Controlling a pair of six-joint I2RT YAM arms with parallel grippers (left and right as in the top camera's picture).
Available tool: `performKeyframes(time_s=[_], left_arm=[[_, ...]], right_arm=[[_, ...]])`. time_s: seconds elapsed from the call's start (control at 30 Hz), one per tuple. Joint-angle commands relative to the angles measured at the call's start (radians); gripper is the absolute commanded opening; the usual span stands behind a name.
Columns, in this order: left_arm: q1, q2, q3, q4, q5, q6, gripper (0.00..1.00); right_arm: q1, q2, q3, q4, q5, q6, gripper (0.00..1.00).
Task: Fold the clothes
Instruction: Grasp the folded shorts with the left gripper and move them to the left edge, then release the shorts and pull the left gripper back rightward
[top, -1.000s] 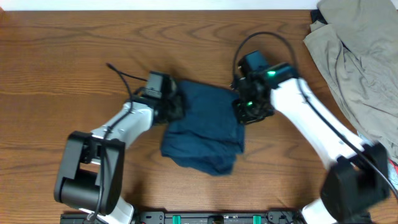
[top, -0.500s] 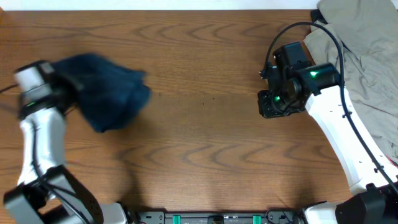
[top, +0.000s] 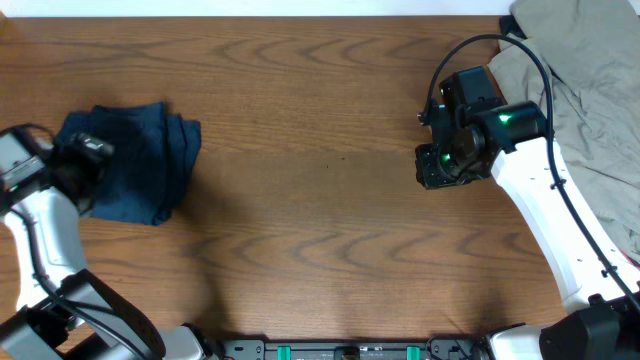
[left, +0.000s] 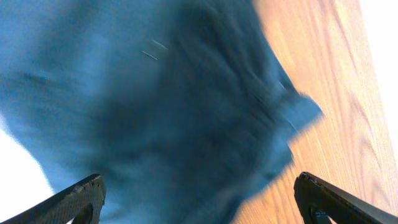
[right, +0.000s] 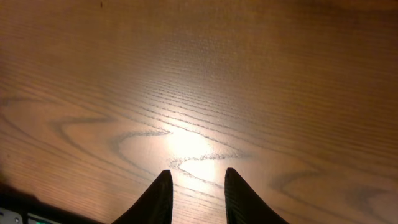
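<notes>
1. Two arms work at the wooden table (top: 320, 200). One dark navy garment, the clothes (top: 140, 165), lies folded in a compact bundle at the table's far left end.
2. Left gripper (left: 199, 182): it sits over the left part of the bundle with its fingers splayed wide, released. The left wrist view is smeared. Navy fabric fills it just beyond the fingertips and may be brushing them, but I cannot tell.
3. Right gripper (right: 196, 186): it is well apart from the clothes, on the right side, pointing down at bare wood. Its fingers stand a narrow gap apart and grasp nothing. A bright glare lies on the grain beneath them.
4. Khaki-grey garment (top: 580, 90): a crumpled pile at the table's far right corner, just beside the right arm and clear of both grippers.
</notes>
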Motion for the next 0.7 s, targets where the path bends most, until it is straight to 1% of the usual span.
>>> performKeyframes(time_s=[0.0, 0.13, 0.27, 0.33, 0.37, 0.47, 0.67], left_arm=[[-0.096, -0.011, 0.012, -0.022, 0.082, 0.08, 0.98], [-0.231, -0.008, 0.007, -0.076, 0.079, 0.165, 0.98], [-0.347, 0.01, -0.019, -0.07, 0.077, 0.229, 0.98], [-0.389, 0.032, -0.025, -0.066, 0.045, 0.252, 0.98], [-0.411, 0.048, -0.025, -0.066, 0.002, 0.265, 0.98], [-0.447, 0.102, -0.025, -0.055, -0.096, 0.3, 0.98], [-0.443, 0.221, -0.025, 0.018, -0.103, 0.327, 0.98]], right_arm=[[-0.005, -0.01, 0.014, 0.003, 0.009, -0.008, 0.27], [-0.005, -0.01, 0.014, 0.005, 0.009, -0.007, 0.27], [-0.005, -0.01, 0.014, 0.001, 0.009, 0.004, 0.27], [-0.005, -0.01, 0.014, -0.003, 0.009, 0.004, 0.26], [-0.005, -0.01, 0.014, -0.006, 0.009, 0.004, 0.25], [-0.005, -0.01, 0.014, -0.014, 0.009, 0.004, 0.25], [-0.005, -0.01, 0.014, -0.033, 0.009, 0.004, 0.25]])
